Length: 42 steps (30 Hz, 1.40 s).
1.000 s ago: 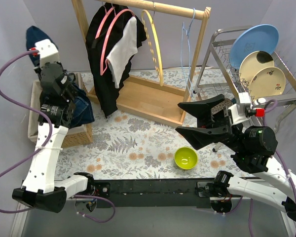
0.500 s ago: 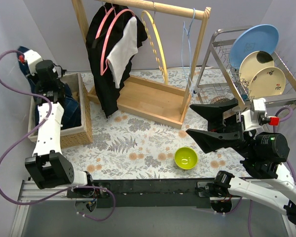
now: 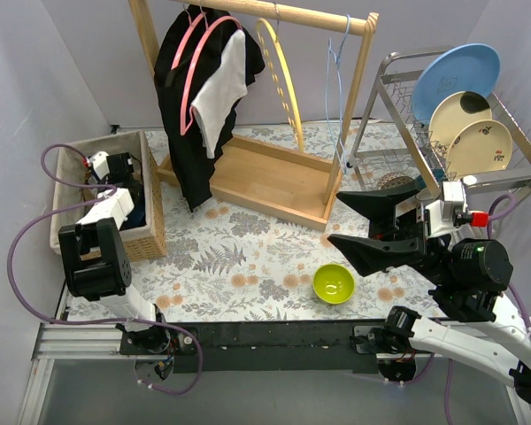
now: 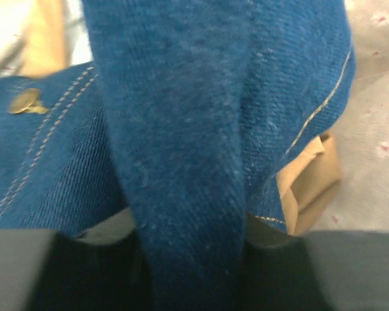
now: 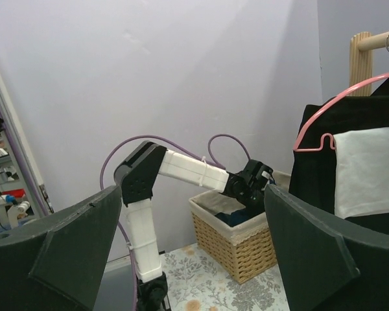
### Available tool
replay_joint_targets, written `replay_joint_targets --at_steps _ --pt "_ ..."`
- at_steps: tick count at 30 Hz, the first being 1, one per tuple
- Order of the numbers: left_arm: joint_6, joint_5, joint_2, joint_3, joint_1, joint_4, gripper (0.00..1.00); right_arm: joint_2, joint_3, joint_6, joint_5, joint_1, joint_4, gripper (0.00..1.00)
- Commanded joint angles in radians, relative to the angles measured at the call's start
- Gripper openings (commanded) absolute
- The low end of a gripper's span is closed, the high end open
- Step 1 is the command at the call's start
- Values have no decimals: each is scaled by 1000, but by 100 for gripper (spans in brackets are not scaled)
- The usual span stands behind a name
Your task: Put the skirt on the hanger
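Observation:
The blue denim skirt (image 3: pixel 134 211) lies in the wicker basket (image 3: pixel 78 149) at the table's left. My left gripper (image 3: pixel 126 180) reaches down into the basket and is opening around a thick fold of the skirt (image 4: pixel 181 129), which fills the left wrist view; a brass button (image 4: pixel 23 101) shows. A bare yellow hanger (image 3: pixel 280 81) and a thin blue hanger (image 3: pixel 336 62) hang on the wooden rack (image 3: pixel 274 11). My right gripper (image 3: pixel 369 227) is open and empty, held above the table right of the middle, and faces the basket (image 5: pixel 246 249).
Two pink hangers (image 3: pixel 195 62) carry black and white garments on the rack's left. A lime green bowl (image 3: pixel 334 283) sits on the floral cloth in front. A wire dish rack (image 3: pixel 407 84) with plates stands at the back right.
My left arm has swung from high above the basket down into it, carrying the skirt along. My right gripper has shifted slightly to the right.

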Motion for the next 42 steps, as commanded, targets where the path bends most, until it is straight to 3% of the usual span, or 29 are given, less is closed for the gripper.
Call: replay_joint_targets --at_steps 1,2,4,6,14,18,22,24,25,28,31,37,42 --pt "-114 123 71 -17 41 -73 37 -25 9 -23 9 1 10 98" --pt "-121 126 79 -8 46 -89 39 -28 11 -24 14 1 2 98" --pt "-129 126 53 5 46 -116 60 -35 14 -24 29 1 -5 98" --pt "-123 131 4 52 44 -151 98 -39 18 -27 34 1 -18 97" --pt "-60 175 -133 415 44 -347 98 -47 32 -21 46 1 -30 97" --pt "-51 188 -172 532 46 -432 98 -45 41 -20 48 1 -39 97" --pt "-55 246 -234 554 44 -415 98 -48 51 -15 45 1 -48 96" --pt "-49 335 -284 545 44 -360 98 -51 52 -13 45 1 -51 95" --pt "-33 511 -309 520 44 -328 98 -50 49 -13 43 1 -53 95" --pt "-15 815 -402 463 44 -164 96 -48 44 -18 48 1 -64 95" --pt "-38 983 -449 475 44 -81 91 -44 32 -20 57 1 -73 95" --pt "-92 1197 -435 561 18 -48 76 -27 29 -24 61 1 -91 95" --pt "-43 1139 -446 578 -100 -50 73 -7 28 -24 65 1 -96 94"
